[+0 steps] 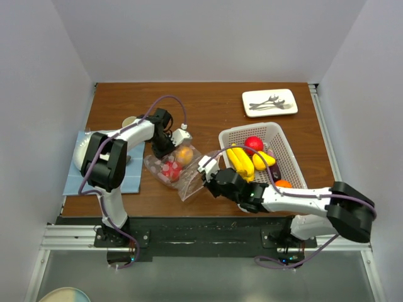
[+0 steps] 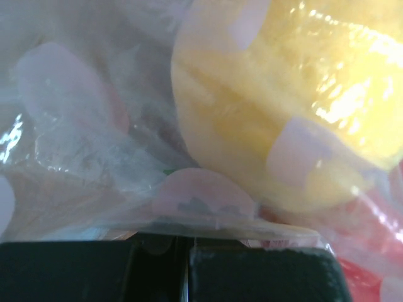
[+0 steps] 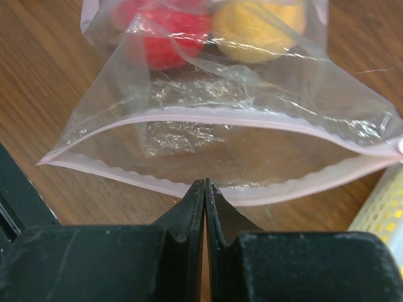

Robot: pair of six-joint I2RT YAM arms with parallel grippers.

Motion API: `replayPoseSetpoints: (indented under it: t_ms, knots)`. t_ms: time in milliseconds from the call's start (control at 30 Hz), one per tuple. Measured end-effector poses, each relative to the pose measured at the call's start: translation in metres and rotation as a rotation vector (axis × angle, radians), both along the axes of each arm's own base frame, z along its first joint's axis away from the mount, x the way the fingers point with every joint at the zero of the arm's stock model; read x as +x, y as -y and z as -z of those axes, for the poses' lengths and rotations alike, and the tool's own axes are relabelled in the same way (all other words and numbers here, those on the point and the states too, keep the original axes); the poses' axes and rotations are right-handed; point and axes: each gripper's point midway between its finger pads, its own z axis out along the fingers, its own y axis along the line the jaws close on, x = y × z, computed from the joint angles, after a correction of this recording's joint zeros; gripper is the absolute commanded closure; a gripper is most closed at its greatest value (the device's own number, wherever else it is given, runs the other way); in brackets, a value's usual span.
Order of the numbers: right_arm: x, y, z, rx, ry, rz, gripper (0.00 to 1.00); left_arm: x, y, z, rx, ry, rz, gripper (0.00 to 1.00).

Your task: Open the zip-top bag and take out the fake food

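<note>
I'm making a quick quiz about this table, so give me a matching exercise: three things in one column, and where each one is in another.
Things: 1 bananas; 2 cutlery; 3 zip-top bag.
Places: A on the white plate; B held by the left gripper; C in the white basket.
Pairs: 1-C; 2-A; 3-B.

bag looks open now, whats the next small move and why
Probably raise the left end effector a little, to tip the fruit toward the opening. The bag gapes at its mouth, the right end effector is shut and empty at its near lip, and the red fruit and orange fruit sit inside at the far end, where the left one grips.
</note>
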Motion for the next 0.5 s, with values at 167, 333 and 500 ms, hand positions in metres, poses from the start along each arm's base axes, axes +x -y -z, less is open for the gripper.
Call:
replayPoseSetpoints:
  t_ms: [167,333,500]
  knots:
    - [0.007,-0.018,0.006,-0.002,0.003,-0.012,0.75,0.012,0.005,-0.015,-0.018,0.026,-0.002,1.00]
    - [0.017,-0.046,0.008,0.033,0.021,-0.035,0.33,0.019,0.010,-0.024,-0.045,0.045,-0.004,1.00]
    - [0.023,-0.068,0.041,0.016,0.009,-0.063,0.15,0.001,0.007,-0.014,-0.053,0.011,-0.008,1.00]
